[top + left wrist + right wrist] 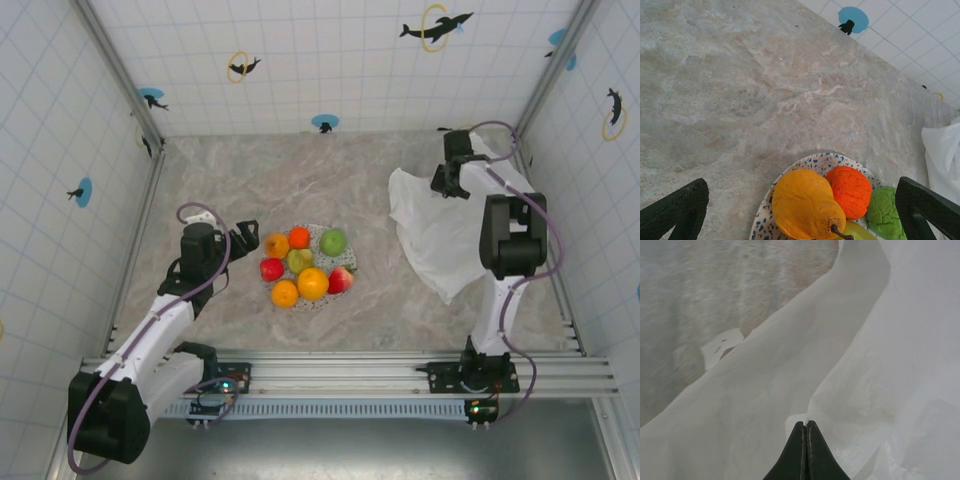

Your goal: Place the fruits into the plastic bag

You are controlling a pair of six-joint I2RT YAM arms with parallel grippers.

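Marbled grey surface [250, 170], tiled walls.
Right end effector [806, 424] clamped on crinkly white plastic bag [430, 230]; left end effector [250, 245] open beside round mixed-colour fruits [300, 262] on speckled plate [760, 222].

Lab-type robot test cell indicated: marbled desk [330, 180] enclosed by gridded white wall panels [330, 60] marked with dolphin stickers [437, 27]; aluminium rails [350, 368] fitted along the near edge.

No words, numbers, labels or brand names can be read anywhere; the white tiled walls [350, 60] carry wordless dark dolphin stickers [435, 27].
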